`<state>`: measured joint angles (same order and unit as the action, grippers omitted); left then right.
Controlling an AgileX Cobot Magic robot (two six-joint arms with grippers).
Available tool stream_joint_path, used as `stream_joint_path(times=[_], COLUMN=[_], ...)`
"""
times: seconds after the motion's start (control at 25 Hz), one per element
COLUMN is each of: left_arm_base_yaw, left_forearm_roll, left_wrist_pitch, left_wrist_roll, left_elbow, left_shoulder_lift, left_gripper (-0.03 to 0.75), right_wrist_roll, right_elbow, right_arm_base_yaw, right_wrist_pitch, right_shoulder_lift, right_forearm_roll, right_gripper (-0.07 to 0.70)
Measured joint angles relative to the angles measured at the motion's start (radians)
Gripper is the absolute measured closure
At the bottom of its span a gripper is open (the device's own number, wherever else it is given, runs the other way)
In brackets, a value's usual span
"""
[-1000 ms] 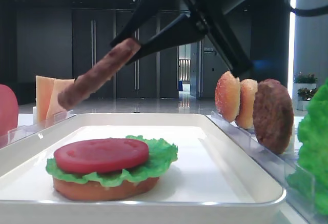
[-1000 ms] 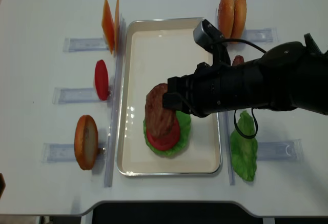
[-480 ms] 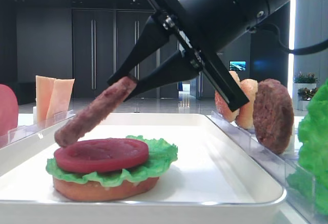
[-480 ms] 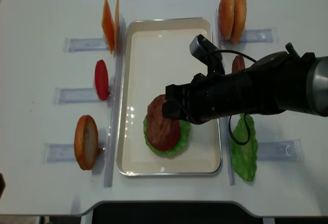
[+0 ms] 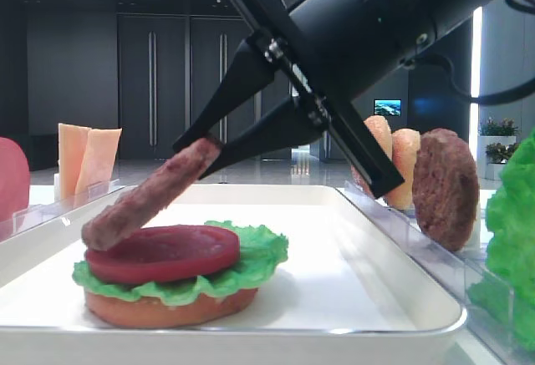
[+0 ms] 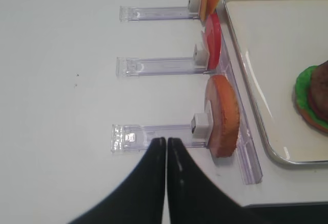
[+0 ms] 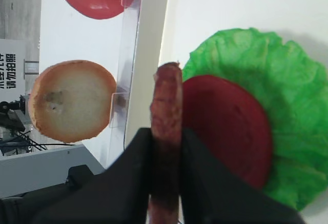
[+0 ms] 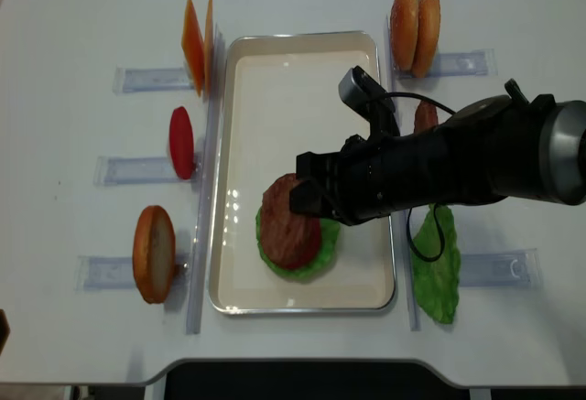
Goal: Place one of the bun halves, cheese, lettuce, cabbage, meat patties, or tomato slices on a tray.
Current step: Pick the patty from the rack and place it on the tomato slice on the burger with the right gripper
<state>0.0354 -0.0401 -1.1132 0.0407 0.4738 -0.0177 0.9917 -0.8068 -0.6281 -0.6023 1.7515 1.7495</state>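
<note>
I am lowering the right claw (image 5: 209, 144), clamped on the meat patty (image 5: 146, 194), tilting it flat over the tomato slice (image 5: 163, 252) just beneath before letting go.

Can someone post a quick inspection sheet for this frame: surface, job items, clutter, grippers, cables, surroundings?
Surface: white table, clear racks either side of the tray.
Job's things: stack on the tray: bun half, lettuce, tomato slice on top. Patty tilted, its low end at the tomato. Spares in the racks: cheese, tomato, bun half on the left; two bun halves, second patty, lettuce on the right.
Clutter: nothing seen.
Grippers: right gripper shut on the patty's edge; left gripper shut, empty, over the table by the near left rack.
Cables: black cable looped off the right arm above the lettuce.
Surroundings: dark hall with doors behind.
</note>
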Motion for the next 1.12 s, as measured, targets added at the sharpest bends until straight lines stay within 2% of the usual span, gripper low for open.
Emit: stream_joint_path(times=[0.72, 0.8, 1.12], left_arm_base_yaw=[0.000, 0.000, 0.000], left_forearm_roll=[0.000, 0.000, 0.000], left_wrist_pitch=[0.000, 0.000, 0.000], left_wrist_roll=[0.000, 0.000, 0.000], left_elbow=[0.000, 0.000, 0.000], left_shoulder_lift=[0.000, 0.000, 0.000], left_gripper=[0.716, 0.716, 0.716], right_wrist_roll=[0.006, 0.006, -0.002], right_elbow=[0.000, 0.000, 0.000], right_arm_base_yaw=[0.011, 0.011, 0.011], right_wrist_pitch=[-0.025, -0.023, 0.004], right_shoulder_lift=[0.004, 0.004, 0.004], right_forearm_roll=[0.016, 0.016, 0.008], right_gripper=[0.521, 0.498, 0.286])
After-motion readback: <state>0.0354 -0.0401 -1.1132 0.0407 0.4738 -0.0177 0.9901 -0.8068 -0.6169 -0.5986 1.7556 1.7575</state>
